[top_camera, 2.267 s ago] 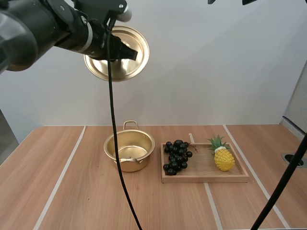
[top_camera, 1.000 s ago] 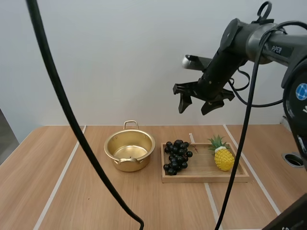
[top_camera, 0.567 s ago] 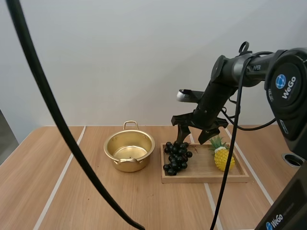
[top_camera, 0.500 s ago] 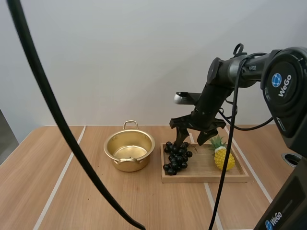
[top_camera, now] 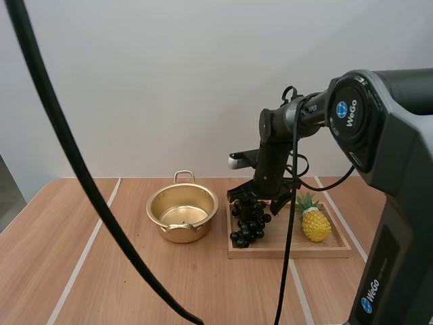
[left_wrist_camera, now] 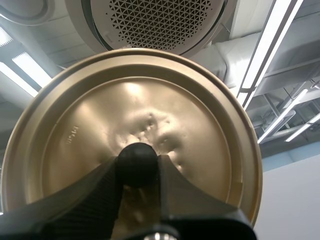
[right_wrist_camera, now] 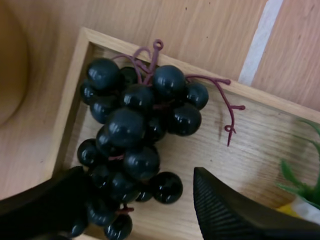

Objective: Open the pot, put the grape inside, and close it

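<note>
The gold pot stands open on the table, left of the wooden tray. A dark bunch of grapes lies at the tray's left end. My right gripper is down over the bunch. In the right wrist view its fingers stand apart on either side of the grapes, so the right gripper is open around the bunch's lower berries. In the left wrist view my left gripper is shut on the black knob of the gold lid, held up in the air.
A yellow toy pineapple lies at the tray's right end, its green leaves close to the right finger. The pot's rim is just left of the tray's edge. Bare table lies in front and to the left.
My right arm has come down from high above the tray and leftward until its open fingers straddle the grapes. The left arm with the lid left the high view earlier.
</note>
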Tool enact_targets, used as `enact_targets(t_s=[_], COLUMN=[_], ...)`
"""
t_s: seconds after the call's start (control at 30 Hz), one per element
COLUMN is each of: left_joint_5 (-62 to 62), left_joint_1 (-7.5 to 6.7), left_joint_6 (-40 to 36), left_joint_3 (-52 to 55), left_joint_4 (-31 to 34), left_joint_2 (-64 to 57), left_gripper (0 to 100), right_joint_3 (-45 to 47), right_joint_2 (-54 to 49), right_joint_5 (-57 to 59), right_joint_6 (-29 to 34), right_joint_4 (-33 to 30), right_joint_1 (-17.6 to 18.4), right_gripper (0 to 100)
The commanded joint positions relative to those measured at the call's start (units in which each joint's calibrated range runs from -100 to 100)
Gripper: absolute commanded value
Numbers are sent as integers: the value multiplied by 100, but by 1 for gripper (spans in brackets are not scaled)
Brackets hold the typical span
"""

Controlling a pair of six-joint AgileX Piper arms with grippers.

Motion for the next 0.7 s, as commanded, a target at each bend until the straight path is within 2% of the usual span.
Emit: enact_targets(t_s=[0.0,0.4,0.43,0.47,0.5,0.53,0.57,0.67], left_joint_5=[6,407,407,407,407,407,407,407], left_joint_1=[9,9,9,9,9,9,9,9], left_joint_6=[-58,-58,-58,-58,-58,-58,-58,-58], left_joint_3=[-22,-22,-22,-22,-22,-22,-22,-22], left_joint_4=[87,126,156,182,195,206,237,291], left_joint_2=[18,18,18,18,18,18,18,18], left_gripper=[0,0,0,0,0,0,0,0], right_joint_3=[26,26,26,26,26,26,26,26], right_joint_2=[96,390,419,437,461,475,476,434], right_joint_5=[-193,-573,-596,-608,-629,-629,-629,-629], right_joint_6=[36,-161,-161,-161,-161,-161,-161,-131], right_joint_4=[19,215,215,215,215,215,215,215], right_joint_1=[16,16,16,16,16,16,16,16], right_gripper=[100,100,95,78,52,20,0,0])
